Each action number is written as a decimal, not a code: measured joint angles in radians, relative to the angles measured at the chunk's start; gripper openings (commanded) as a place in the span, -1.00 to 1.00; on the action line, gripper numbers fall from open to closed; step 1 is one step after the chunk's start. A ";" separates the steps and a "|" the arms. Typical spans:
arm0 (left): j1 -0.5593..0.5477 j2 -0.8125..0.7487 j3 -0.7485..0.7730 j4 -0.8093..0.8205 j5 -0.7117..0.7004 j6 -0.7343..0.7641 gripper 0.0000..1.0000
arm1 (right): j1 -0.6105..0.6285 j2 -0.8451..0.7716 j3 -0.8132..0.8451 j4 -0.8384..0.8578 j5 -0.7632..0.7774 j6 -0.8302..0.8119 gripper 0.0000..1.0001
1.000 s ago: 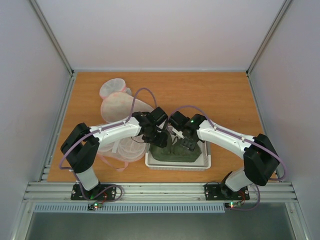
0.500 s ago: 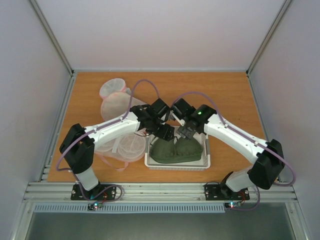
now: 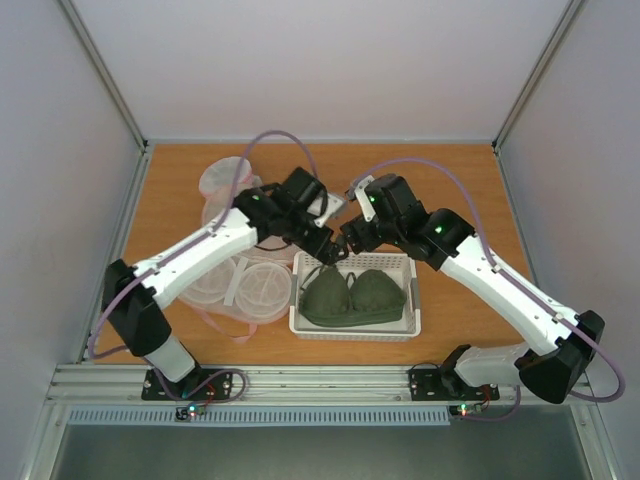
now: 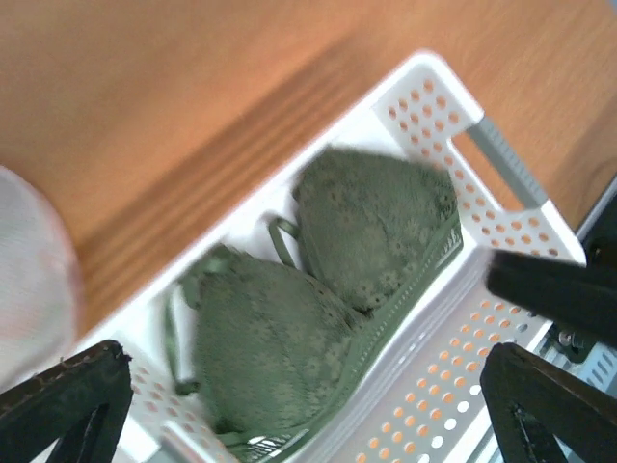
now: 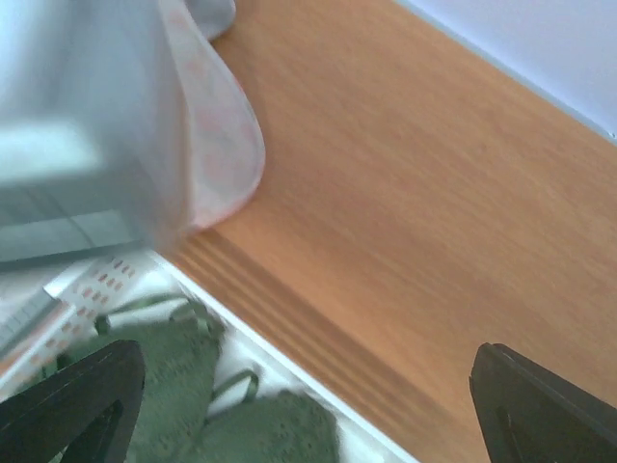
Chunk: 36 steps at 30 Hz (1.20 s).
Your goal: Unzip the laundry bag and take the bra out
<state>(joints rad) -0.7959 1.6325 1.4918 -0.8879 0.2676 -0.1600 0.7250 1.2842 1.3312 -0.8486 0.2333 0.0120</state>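
The dark olive-green bra [image 3: 352, 297] lies cups-up in the white basket [image 3: 355, 331]. Nothing holds it. My left gripper [image 3: 327, 247] and right gripper [image 3: 351, 240] hover close together above the basket's far rim, both open and empty. The left wrist view looks down on the bra [image 4: 318, 289] between wide-apart fingers [image 4: 82, 391]. The right wrist view shows the bra's edge [image 5: 193, 410], the basket rim [image 5: 289, 359] and wide-apart fingers [image 5: 535, 391]. The cream laundry bag [image 3: 240, 285] lies opened left of the basket, its white mesh showing.
The bag's far lobes [image 3: 226, 190] reach toward the back left, and its pink loop strap [image 3: 222, 325] lies near the front edge. The bag's edge [image 5: 227, 145] shows beside the basket's far corner. Bare wooden table [image 3: 450, 190] lies behind and right of the basket.
Both grippers have risen off the bra and drawn back toward the basket's far rim. The bra stays in the basket and now lies spread flat.
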 measured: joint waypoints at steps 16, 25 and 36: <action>0.715 -0.080 0.054 -0.051 0.139 0.198 0.99 | -0.127 0.322 0.168 0.277 -0.332 -0.075 0.97; 1.028 0.061 0.002 -0.046 0.170 0.222 0.99 | -0.182 0.794 0.471 0.323 -0.531 -0.145 0.97; 1.048 0.097 -0.177 -0.016 0.168 0.278 0.99 | -0.190 1.318 1.059 0.153 -0.688 -0.208 0.97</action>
<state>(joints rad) 0.2516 1.7294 1.3144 -0.9043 0.4358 0.1177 0.5346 2.6022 2.3898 -0.6960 -0.4545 -0.1955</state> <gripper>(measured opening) 0.995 0.985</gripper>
